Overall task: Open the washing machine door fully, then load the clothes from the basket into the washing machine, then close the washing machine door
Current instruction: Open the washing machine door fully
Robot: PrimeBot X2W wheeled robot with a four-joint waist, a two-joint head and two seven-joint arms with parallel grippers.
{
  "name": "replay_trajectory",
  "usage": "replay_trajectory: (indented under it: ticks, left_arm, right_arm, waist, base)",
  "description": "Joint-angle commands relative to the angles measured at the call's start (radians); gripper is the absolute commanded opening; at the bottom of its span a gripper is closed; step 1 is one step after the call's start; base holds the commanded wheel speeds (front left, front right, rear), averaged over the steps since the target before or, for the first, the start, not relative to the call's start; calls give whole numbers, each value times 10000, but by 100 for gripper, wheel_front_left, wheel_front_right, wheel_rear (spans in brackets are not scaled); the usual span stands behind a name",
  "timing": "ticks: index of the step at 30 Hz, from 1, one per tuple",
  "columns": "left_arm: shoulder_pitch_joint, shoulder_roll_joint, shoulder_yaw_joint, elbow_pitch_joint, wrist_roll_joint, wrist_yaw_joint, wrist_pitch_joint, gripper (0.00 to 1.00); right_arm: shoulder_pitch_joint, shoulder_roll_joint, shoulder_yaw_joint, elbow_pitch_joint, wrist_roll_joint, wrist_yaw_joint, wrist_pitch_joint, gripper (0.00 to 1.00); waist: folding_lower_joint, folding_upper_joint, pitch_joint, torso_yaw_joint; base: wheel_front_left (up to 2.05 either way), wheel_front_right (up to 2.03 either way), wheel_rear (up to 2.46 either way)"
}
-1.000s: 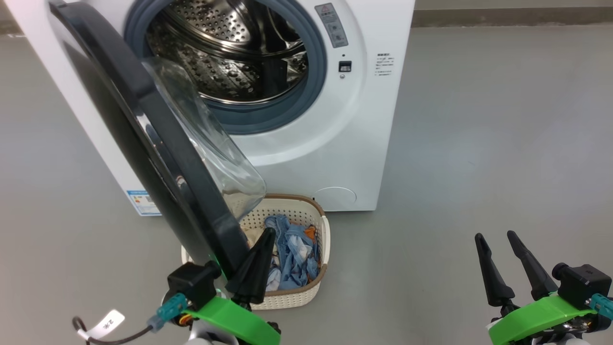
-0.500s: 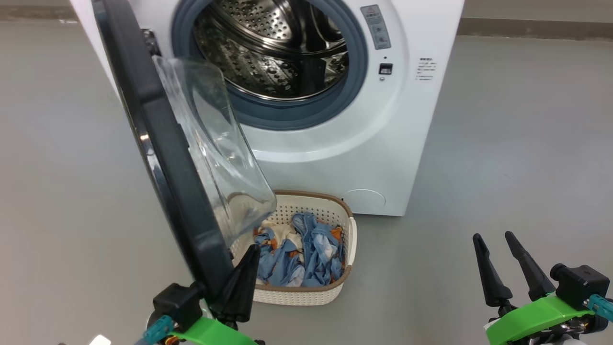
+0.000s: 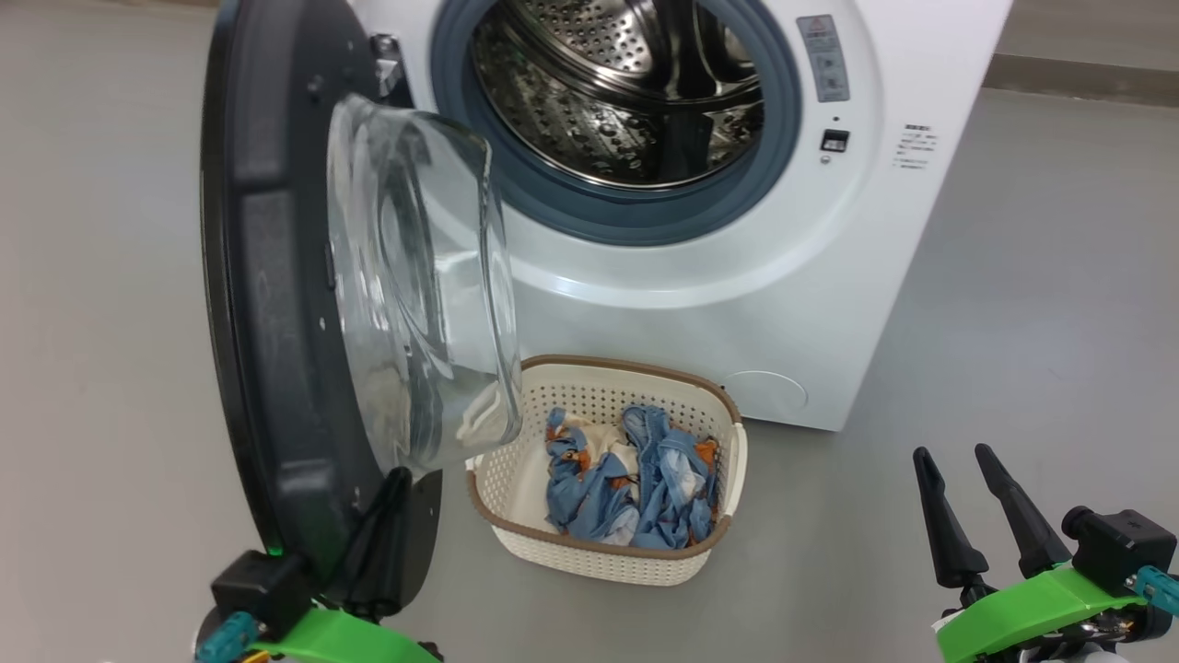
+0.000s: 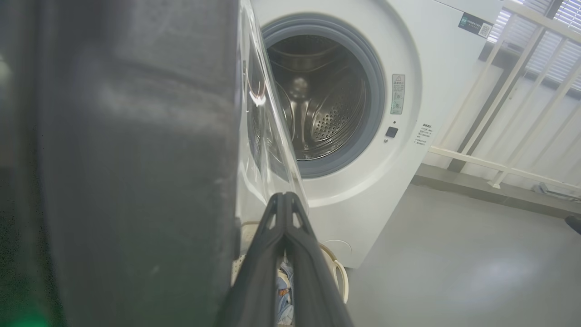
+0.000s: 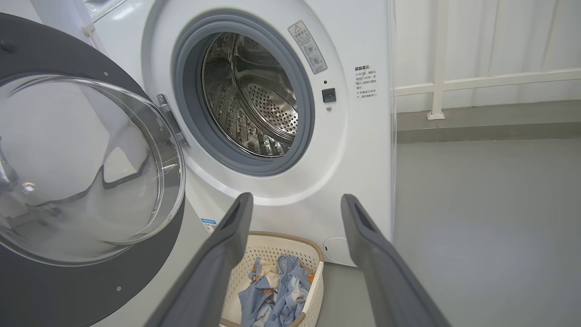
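The washing machine door (image 3: pixel 267 276) stands swung out on the left, roughly square to the machine's front and, I judge, not yet folded fully back. It looks stiff and heavy, and it hangs on a metal hinge (image 3: pixel 387 64) at its far edge. Its black rim (image 3: pixel 276 387) is glossy and probably slippery, and the glass bowl (image 3: pixel 414 276) bulging from it is nothing to clamp. A flat push on the rim, far from the hinge, seems the safer hold.

The left gripper (image 3: pixel 396 483) has its fingers pressed together with nothing between them. It lies along the rim's lower inner face, though I cannot tell whether it touches.

Just to the right, the basket (image 3: pixel 599 562) sits on the floor (image 3: pixel 1013 322) before the washing machine (image 3: pixel 645 322). The bowl overhangs the basket's left corner, so reaching in there is cramped. The clothes (image 3: pixel 626 488) in it look soft, light and tangled — a pinch on a raised fold should lift them, perhaps trailing. The drum (image 3: pixel 626 101) mouth above gapes open.

The right gripper (image 3: pixel 952 453), fingers spread wide and holding nothing, hangs well right of the basket with room to swing in.
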Motion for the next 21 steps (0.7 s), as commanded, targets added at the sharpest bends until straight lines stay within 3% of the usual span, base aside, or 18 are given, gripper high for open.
replay_trajectory:
  ticks: [1, 15, 21]
  left_arm:
    - [-239, 327, 583, -321, -60, 143, -1, 0]
    - [-719, 1567, 1750, -151, -611, 460, 1149, 0]
    - [-1336, 2363, 2106, 660, -488, 602, 1623, 0]
  right_arm:
    - [-114, -35, 170, -249, 34, 85, -120, 100]
    - [-125, 65, 136, -298, 33, 85, -120, 100]
    - [-255, 87, 154, -328, 40, 85, -120, 100]
  waist:
    - [0, 0, -8, 243]
    - [0, 0, 143, 883]
    - [0, 0, 299, 1158]
  base:
    - [0, 0, 0]
    - [0, 0, 0]
    - [0, 0, 0]
